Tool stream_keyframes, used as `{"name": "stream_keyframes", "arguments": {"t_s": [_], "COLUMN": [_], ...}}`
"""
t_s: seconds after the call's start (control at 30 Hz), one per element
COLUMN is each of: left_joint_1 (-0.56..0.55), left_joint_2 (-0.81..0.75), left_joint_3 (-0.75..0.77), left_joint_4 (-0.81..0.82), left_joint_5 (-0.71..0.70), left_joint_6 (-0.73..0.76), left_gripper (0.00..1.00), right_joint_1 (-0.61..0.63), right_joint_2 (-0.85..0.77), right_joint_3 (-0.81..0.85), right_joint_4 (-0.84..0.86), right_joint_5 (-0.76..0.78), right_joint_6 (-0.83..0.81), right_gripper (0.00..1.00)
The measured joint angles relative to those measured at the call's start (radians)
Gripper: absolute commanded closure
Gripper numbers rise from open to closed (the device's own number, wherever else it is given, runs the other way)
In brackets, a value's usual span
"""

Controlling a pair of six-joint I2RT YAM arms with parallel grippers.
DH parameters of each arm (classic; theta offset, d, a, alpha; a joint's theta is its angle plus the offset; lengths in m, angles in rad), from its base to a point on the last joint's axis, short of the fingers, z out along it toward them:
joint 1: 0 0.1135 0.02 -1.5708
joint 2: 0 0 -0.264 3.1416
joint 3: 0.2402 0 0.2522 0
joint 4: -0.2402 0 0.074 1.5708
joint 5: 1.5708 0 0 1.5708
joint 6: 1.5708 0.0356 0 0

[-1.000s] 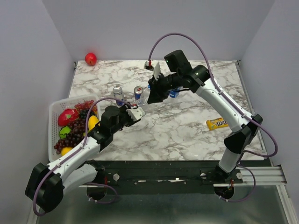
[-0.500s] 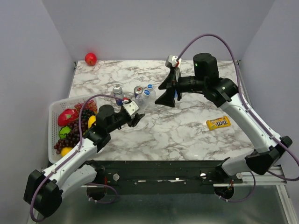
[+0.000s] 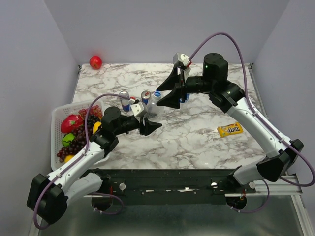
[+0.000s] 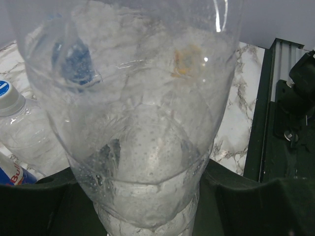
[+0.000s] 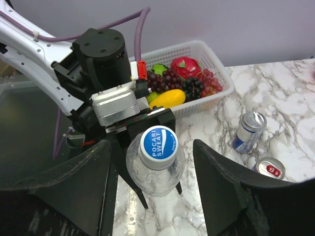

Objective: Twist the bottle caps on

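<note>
Top external view: two robot arms meet over a white-and-grey marble tabletop [image 3: 197,142] enclosed by plain pale lilac walls [image 3: 147,29], with a black mounting rail [image 3: 172,179] along the near edge. A white basket [image 3: 55,140] of fruit sits at the table's left edge, two drink cans [image 3: 125,101] stand near the middle, a yellow candy packet [image 3: 230,130] lies to the right, and a red ball [image 3: 95,62] rests at the far left corner. The left gripper [image 3: 153,126] reaches in low beside the cans, and the right gripper [image 3: 161,96] hangs above it. Left wrist view: a clear plastic bottle [image 4: 147,123] fills the frame, clamped between the left gripper's dark jaws; a second bottle [image 4: 19,132], also capped, and a can stand just to its left, and the marble and rail show through and past it. Right wrist view: the left gripper grips the clear plastic bottle low on its body, above the marble and near the cans, with a blue cap [image 5: 158,141] lettered POCARI SWEAT on its neck. How tightly the cap is threaded cannot be told. The right gripper's fingers [image 5: 226,191] stand spread wide on either side of the bottle, holding nothing, with the fruit basket behind.
</note>
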Motion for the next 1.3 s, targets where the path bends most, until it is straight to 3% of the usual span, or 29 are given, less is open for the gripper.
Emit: {"name": "stream_keyframes", "arguments": {"t_s": [0.17,0.27,0.4,0.5,0.6,0.8,0.93,1.0,1.03,1.1,1.13,1.3], "left_joint_1": [-0.004,-0.006,-0.01,-0.029,-0.103,-0.271,-0.317,-0.325,-0.327,-0.324,-0.319,-0.312], "left_joint_2": [0.016,0.027,0.032,0.039,0.054,0.176,0.215,0.215,0.215,0.212,0.209,0.2], "left_joint_3": [0.016,0.022,0.024,0.024,0.026,0.097,0.123,0.123,0.123,0.121,0.119,0.115], "left_joint_4": [0.011,0.014,0.024,0.034,0.041,0.049,0.047,0.039,0.036,0.032,0.028,0.014], "left_joint_5": [0.02,0.028,0.031,-0.015,-0.218,-0.7,-0.853,-0.898,-0.911,-0.921,-0.92,-0.921], "left_joint_6": [-0.011,-0.012,-0.011,-0.014,-0.023,-0.043,-0.04,-0.031,-0.024,-0.012,-0.003,0.016], "left_gripper": [1.0,1.0,1.0,1.0,1.0,1.0,1.0,0.77,0.73,0.81,1.0,1.0], "right_joint_1": [0.0,0.0,-0.003,-0.005,0.004,0.05,0.066,0.074,0.077,0.081,0.083,0.093], "right_joint_2": [0.015,0.019,0.028,0.03,0.023,-0.023,-0.032,-0.032,-0.032,-0.032,-0.032,-0.028], "right_joint_3": [-0.004,-0.009,-0.011,-0.015,-0.027,-0.08,-0.093,-0.097,-0.098,-0.1,-0.101,-0.101], "right_joint_4": [0.02,0.044,0.077,0.089,0.099,0.105,0.111,0.114,0.115,0.117,0.117,0.119], "right_joint_5": [-0.026,-0.03,-0.027,-0.002,0.085,0.398,0.496,0.515,0.524,0.537,0.542,0.585], "right_joint_6": [0.034,0.066,0.105,0.114,0.111,0.097,0.104,0.105,0.105,0.105,0.105,0.129], "right_gripper": [0.42,0.55,0.82,0.96,1.0,1.0,0.99,1.0,1.0,1.0,1.0,1.0]}}
